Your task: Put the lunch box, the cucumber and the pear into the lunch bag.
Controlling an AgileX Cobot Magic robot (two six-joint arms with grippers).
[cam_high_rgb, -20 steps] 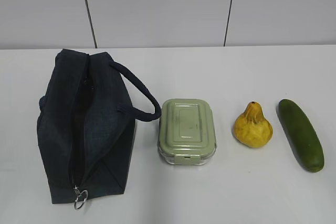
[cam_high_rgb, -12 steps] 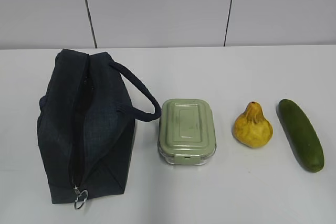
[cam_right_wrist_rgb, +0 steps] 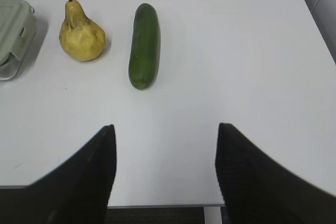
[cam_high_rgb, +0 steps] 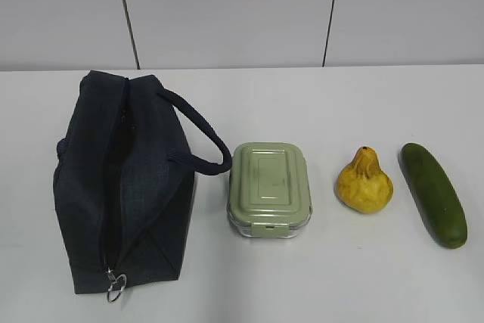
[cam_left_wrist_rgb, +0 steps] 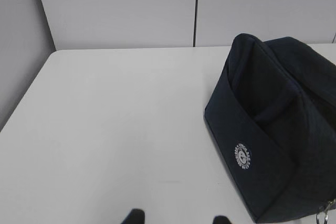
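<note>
Showing only left hand [cam_left_wrist_rgb: 177,219] tips, seemingly parted.

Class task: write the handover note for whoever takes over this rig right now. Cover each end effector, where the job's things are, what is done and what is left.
Left end effector: open, empty, high over bare table beside the lunch bag.
Right end effector: open, empty, held back from the cucumber.
Lunch bag: on the table's left, top zipper open.
Lunch box, pear, cucumber: in a row on the table to the bag's right, apart from one another.
Done: nothing packed.
Left: all three items go into the bag.
</note>
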